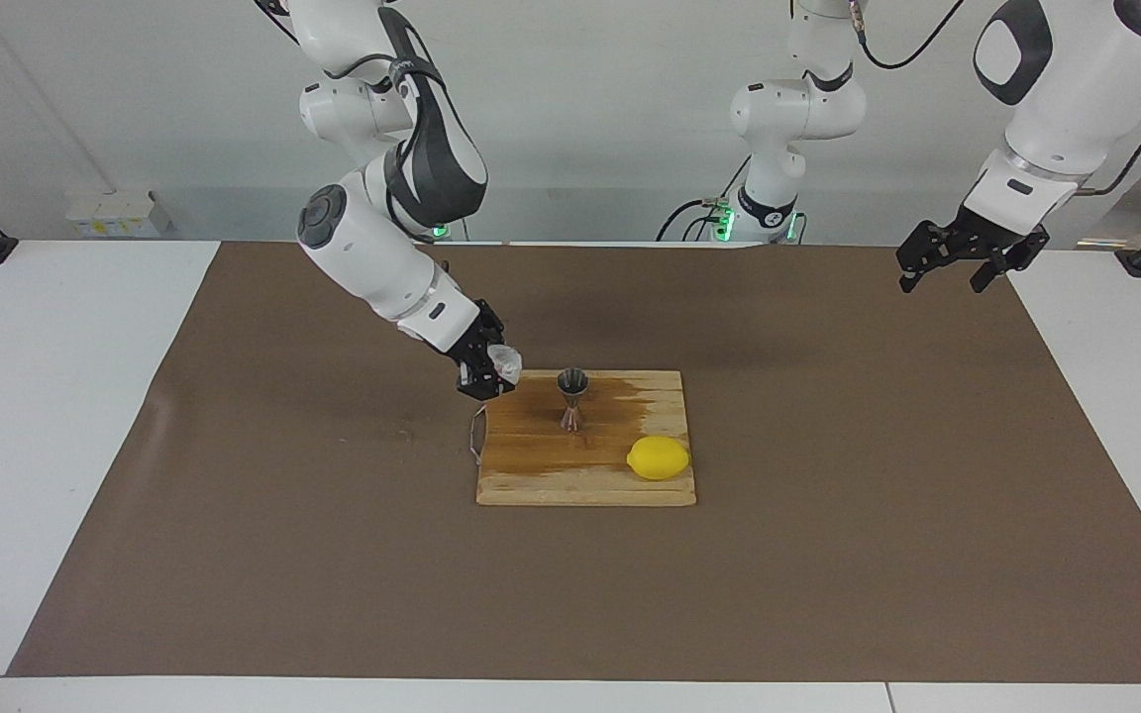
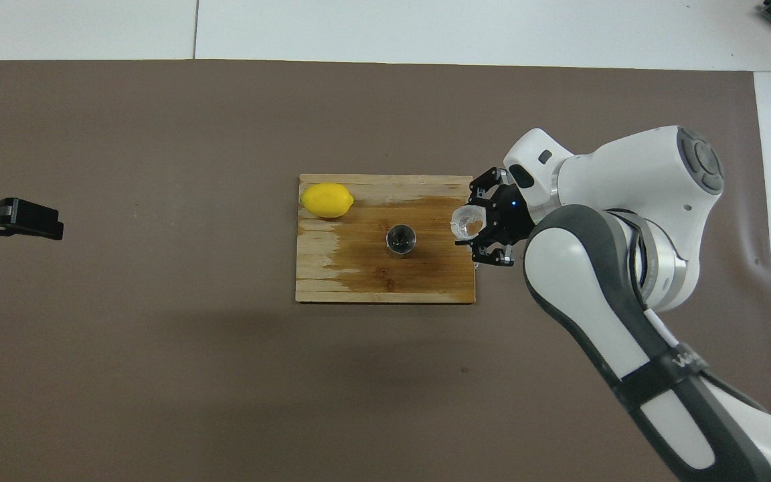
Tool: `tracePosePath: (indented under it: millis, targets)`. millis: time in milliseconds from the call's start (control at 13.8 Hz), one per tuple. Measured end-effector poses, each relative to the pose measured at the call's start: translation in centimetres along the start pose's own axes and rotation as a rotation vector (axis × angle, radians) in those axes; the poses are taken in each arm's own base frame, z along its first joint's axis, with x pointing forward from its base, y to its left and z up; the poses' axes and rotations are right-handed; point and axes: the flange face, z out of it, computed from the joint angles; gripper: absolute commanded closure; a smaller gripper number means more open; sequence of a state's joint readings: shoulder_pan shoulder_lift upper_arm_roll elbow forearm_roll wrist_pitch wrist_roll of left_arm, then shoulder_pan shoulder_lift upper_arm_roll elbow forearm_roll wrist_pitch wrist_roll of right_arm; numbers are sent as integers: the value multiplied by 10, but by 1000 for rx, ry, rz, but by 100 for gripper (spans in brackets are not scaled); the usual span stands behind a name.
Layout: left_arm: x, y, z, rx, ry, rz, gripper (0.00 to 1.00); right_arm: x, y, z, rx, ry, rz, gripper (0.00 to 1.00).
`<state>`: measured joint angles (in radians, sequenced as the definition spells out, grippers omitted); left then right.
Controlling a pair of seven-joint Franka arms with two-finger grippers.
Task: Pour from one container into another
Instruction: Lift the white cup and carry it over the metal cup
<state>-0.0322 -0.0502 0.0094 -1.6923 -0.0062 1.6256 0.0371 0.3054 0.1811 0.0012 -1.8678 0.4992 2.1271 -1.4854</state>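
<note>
Cup (image 1: 505, 363) sits clamped in my right gripper (image 1: 488, 371), raised over the board's (image 1: 585, 485) edge toward the right arm's end, its mouth tipped toward the jigger (image 1: 571, 398). Jigger stands upright on the board's wet, darkened patch, apart from the cup. Lemon (image 1: 658, 458) lies on the board's corner toward the left arm's end, farther from the robots than the jigger. My left gripper (image 1: 962, 259) waits in the air over the brown mat's (image 1: 828, 555) edge at the left arm's end, fingers spread and holding nothing.
</note>
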Motion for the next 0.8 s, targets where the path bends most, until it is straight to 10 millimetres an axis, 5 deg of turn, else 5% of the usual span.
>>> tracePosePath:
  millis: [579,797]
  targets:
    - [0,-4,0,0,0,-7,0,95,-29,22,-127,-263,-146,90]
    - [0,-3,0,0,0,-6,0,112,-40,31,-161,-365,-238,90]
